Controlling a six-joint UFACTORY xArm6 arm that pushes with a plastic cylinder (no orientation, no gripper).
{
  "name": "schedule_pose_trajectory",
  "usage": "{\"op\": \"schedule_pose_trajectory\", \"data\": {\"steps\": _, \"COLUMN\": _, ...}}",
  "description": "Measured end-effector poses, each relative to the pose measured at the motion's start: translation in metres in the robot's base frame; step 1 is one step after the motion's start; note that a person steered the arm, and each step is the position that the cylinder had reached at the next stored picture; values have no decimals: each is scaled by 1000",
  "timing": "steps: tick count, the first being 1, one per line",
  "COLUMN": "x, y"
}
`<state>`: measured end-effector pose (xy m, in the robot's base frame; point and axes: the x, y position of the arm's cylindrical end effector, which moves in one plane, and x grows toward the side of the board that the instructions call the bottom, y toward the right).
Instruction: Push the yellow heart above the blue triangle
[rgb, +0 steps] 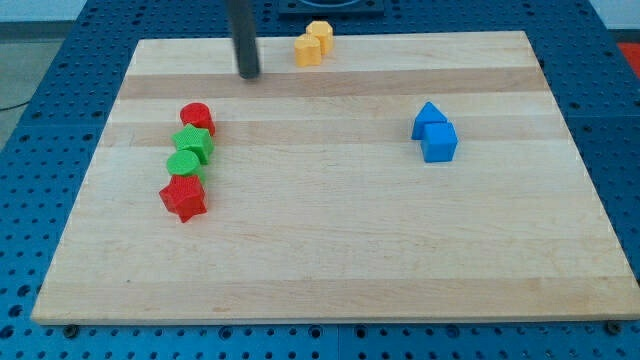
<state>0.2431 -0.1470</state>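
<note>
So the yellow heart (321, 33) sits near the top edge of the bench (330, 250), touching an orange-yellow block (308, 49) just above-right of it. Honestly the two run together in colour, so I'm judging which one is the heart mostly from the lobed outline of the lower one; I can't be fully sure. The blue triangle (429, 118) is over toward the view's right, touching a blue cube (439, 142) just below it.

My tool is only a plain rod, nothing to open or close and nothing held. My tip (248, 74) rests on the bench to the left of the yellow pair, near but clear of them.

Handling guess: the heart looks like a small hard plastic piece, light and stiff, and it should slide easily on the smooth wood. No grabbing here, just a shove. I'd press on its left side, low and centred, because an off-centre push on those lobes will probably spin it. Trouble is, the neighbour block will likely come along, and the bench edge is close behind the heart.

Over on the left there's a column of a red cylinder (197, 117), two green blocks (190, 150) whose shapes I can't quite read, and a red star (184, 197), well out of the way. The top of my rod is cut off by the frame.
</note>
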Motion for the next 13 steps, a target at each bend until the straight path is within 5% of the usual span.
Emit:
{"op": "schedule_pose_trajectory", "data": {"steps": 1, "x": -39, "y": 11}}
{"op": "schedule_pose_trajectory", "data": {"steps": 3, "x": -37, "y": 115}}
{"op": "schedule_pose_trajectory", "data": {"steps": 5, "x": 3, "y": 126}}
{"op": "schedule_pose_trajectory", "data": {"steps": 7, "x": 9, "y": 74}}
{"op": "schedule_pose_trajectory", "data": {"steps": 11, "x": 54, "y": 213}}
{"op": "schedule_pose_trajectory", "data": {"steps": 13, "x": 55, "y": 184}}
